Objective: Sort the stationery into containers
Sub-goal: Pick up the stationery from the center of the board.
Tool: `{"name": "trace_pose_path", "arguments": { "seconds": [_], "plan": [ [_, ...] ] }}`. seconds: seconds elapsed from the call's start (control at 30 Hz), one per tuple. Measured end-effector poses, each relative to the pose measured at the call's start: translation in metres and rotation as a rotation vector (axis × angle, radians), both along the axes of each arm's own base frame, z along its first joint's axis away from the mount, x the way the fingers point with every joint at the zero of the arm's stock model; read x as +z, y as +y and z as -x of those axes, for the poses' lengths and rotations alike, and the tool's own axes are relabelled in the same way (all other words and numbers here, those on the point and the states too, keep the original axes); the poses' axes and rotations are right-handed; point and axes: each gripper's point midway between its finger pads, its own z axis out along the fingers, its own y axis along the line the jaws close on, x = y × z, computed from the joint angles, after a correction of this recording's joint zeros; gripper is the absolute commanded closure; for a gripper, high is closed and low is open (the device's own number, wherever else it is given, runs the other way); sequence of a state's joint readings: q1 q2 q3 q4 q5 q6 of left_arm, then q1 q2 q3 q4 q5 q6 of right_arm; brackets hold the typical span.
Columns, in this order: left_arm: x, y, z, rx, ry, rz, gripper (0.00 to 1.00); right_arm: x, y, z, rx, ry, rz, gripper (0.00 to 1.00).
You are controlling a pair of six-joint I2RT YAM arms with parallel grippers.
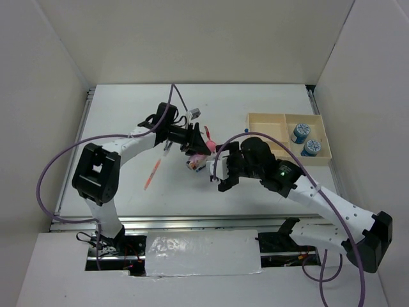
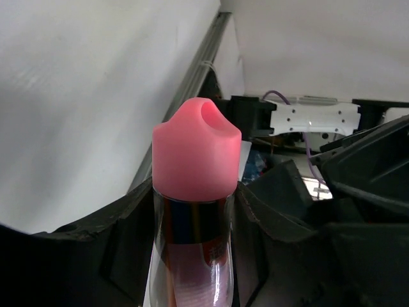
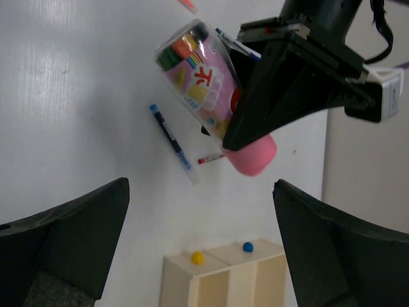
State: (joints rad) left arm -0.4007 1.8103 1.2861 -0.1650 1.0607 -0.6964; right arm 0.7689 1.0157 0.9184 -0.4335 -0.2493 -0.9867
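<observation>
Clamped by the left gripper (image 1: 203,147) — a clear plastic cylinder with pink cap (image 3: 195,77). Spread wide and empty — fingers of the right gripper (image 3: 201,192).

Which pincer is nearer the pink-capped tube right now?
Left. The left pincer grips the pink-capped tube around its body; the right pincer stands open just to its right, facing it without touching.

Two blue-and-white rolls (image 1: 299,132) (image 1: 310,147), one pink-capped tube (image 3: 211,96), one wooden tray (image 1: 268,116) — two blue pens (image 3: 171,144) (image 3: 238,45), one orange pen (image 1: 152,174), one red pen (image 3: 211,158).
</observation>
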Motion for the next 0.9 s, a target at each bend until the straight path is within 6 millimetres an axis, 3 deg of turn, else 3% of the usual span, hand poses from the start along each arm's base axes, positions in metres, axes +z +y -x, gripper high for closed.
{"name": "trace_pose_path", "arguments": {
  "seconds": [0.2,0.53,0.9],
  "plan": [
    [0.011,-0.014,0.017,-0.061,0.042,0.055,0.89,-0.001,0.019,0.005,0.146,-0.165,0.049,0.00],
    [0.013,-0.030,0.038,-0.119,0.076,0.063,0.89,-0.011,0.038,0.025,0.300,-0.292,0.088,0.02],
    [0.010,-0.037,0.045,-0.143,0.087,0.057,0.89,-0.017,0.048,0.024,0.367,-0.372,0.103,0.17]
  ]
}}
